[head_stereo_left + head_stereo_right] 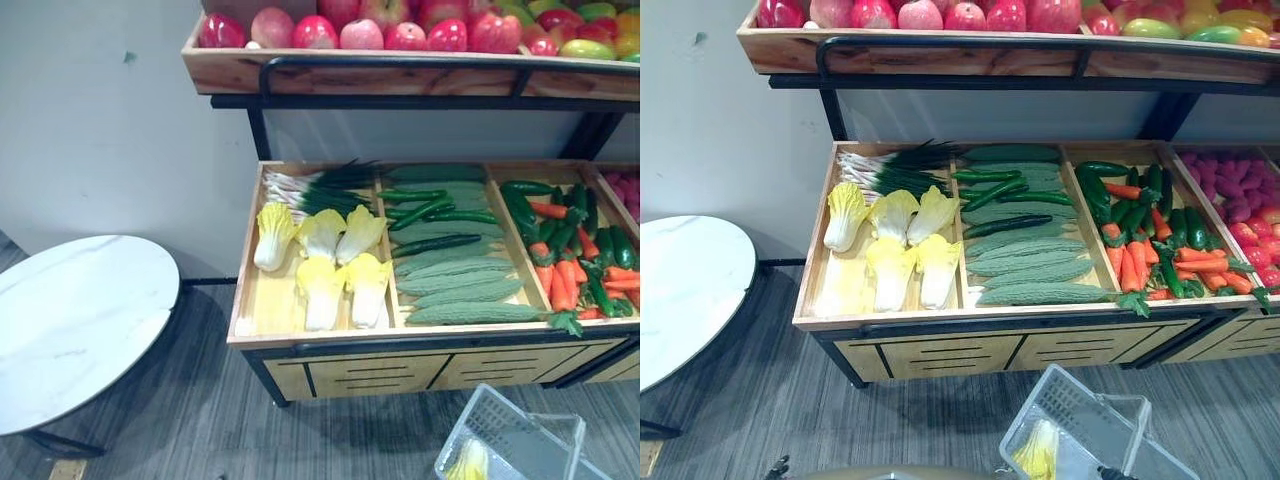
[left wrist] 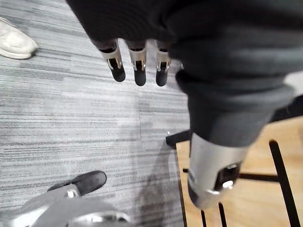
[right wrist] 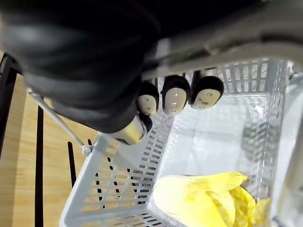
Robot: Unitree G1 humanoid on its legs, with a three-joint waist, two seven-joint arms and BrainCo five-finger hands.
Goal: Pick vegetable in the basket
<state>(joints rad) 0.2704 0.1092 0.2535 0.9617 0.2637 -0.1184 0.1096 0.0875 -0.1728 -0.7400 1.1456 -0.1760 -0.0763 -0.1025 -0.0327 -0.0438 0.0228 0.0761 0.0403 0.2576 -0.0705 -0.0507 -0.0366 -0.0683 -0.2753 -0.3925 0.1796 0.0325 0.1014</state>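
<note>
While rt robot hand (image 3: 174,100) grips basket (image 3: 113,184) handle (image 3: 236,40), yellow cabbage (image 3: 199,201) lies inside.

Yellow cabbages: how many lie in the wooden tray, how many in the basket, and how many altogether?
Cabbages in the wooden tray: 5
Cabbage in the basket: 1
Total: 6
</note>
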